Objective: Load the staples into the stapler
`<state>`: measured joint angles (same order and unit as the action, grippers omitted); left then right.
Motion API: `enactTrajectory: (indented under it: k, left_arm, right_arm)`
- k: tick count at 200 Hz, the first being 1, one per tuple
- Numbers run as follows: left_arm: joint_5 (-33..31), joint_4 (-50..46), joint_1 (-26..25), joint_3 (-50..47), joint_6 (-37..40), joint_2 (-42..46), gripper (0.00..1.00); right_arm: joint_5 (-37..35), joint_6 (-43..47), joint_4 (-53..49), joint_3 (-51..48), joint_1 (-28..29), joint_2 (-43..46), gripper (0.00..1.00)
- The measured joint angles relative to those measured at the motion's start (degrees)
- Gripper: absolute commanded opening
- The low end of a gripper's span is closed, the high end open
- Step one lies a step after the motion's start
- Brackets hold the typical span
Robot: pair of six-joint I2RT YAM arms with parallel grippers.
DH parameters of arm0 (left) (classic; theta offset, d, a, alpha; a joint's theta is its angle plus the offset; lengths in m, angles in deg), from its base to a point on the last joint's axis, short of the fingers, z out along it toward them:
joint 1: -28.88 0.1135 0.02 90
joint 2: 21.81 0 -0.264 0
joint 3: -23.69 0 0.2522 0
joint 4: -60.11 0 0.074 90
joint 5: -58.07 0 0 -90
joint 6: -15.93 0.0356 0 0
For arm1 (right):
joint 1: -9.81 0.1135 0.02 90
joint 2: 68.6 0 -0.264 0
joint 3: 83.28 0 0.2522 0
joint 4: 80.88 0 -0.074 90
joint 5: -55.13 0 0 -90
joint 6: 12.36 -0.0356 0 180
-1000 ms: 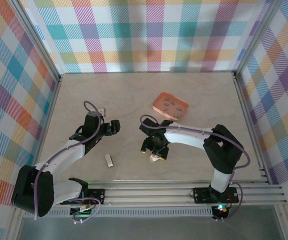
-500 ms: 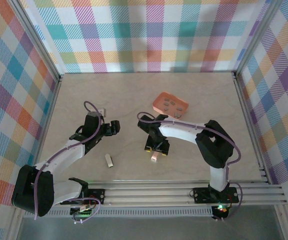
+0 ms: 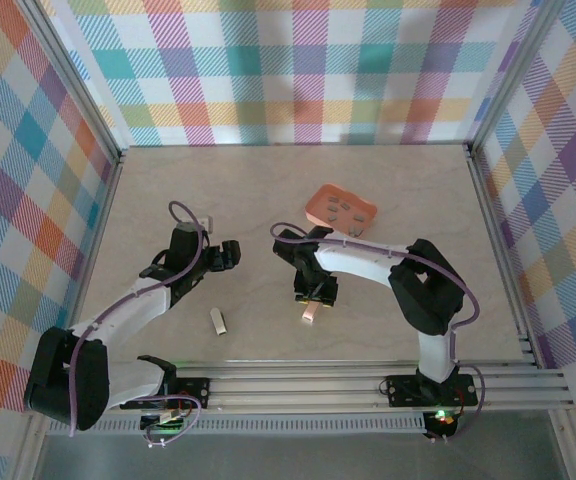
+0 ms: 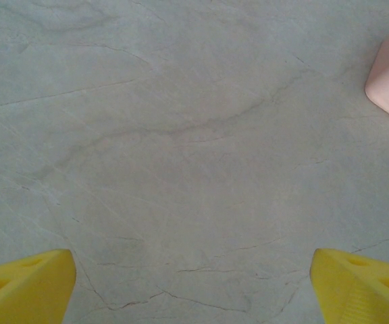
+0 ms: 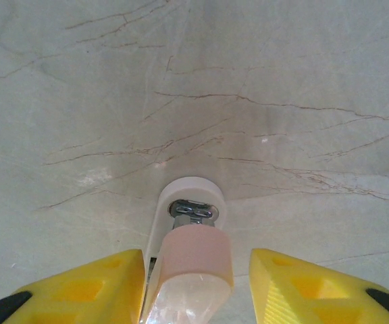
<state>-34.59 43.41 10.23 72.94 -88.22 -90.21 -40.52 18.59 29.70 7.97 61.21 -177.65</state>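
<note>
We see a robotics lab test cell: a pale tabletop point(image 3: 218, 190) boxed in by aluminium framing point(image 3: 80, 88) and rainbow-plaid backdrop panels point(image 3: 298, 70), with two robot arms point(image 3: 128, 308) bolted to metal rails point(image 3: 308, 385) at its edge.

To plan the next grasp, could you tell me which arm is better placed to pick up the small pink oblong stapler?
Right, probably. The right gripper straddles the small pink oblong stapler, a yellow finger on each side. The left gripper hangs open over the tabletop, well away from it.

The stapler point(image 5: 194, 260) is pink over whitish; the tray point(image 3: 314, 206) salmon-orange; the table point(image 3: 218, 190) veined beige; the walls point(image 3: 298, 70) multicoloured plaid.
</note>
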Motion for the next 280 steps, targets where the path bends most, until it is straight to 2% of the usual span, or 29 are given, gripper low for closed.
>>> enactTrajectory:
  k: [39,78,116,143,170,202,244,280]
  left_arm:
    - [0.00,0.00,0.00,0.02,0.00,-0.13,0.90]
    - [0.02,-0.02,0.00,0.04,0.00,-0.35,0.90]
    - [0.09,-0.68,0.00,1.07,0.02,-0.44,0.89]
    - [1.03,-2.62,0.00,3.15,0.52,0.13,0.89]
    - [3.65,-5.81,-0.02,6.88,4.20,2.25,0.88]
    - [9.62,-11.08,-0.02,14.73,12.92,3.58,0.87]
    - [20.61,-17.03,-0.02,20.28,28.98,4.20,0.76]
    - [31.80,-20.13,-0.46,19.91,43.32,5.49,0.68]
  right_arm:
    - [-0.02,0.04,0.33,0.22,0.00,-0.76,0.34]
    - [-0.68,0.15,0.52,0.48,0.00,-1.07,0.20]
    - [-1.73,1.11,0.98,0.26,0.00,-0.74,0.16]
    - [-3.45,6.19,5.18,-3.61,0.11,3.89,0.15]
    - [-4.42,15.63,12.17,-8.87,0.11,12.44,0.16]
    - [-3.23,31.78,22.58,-13.53,0.00,21.59,0.15]
    - [5.81,54.82,34.53,-19.02,-1.38,28.83,0.15]
    - [13.92,72.65,37.51,-19.76,-2.78,30.91,0.13]
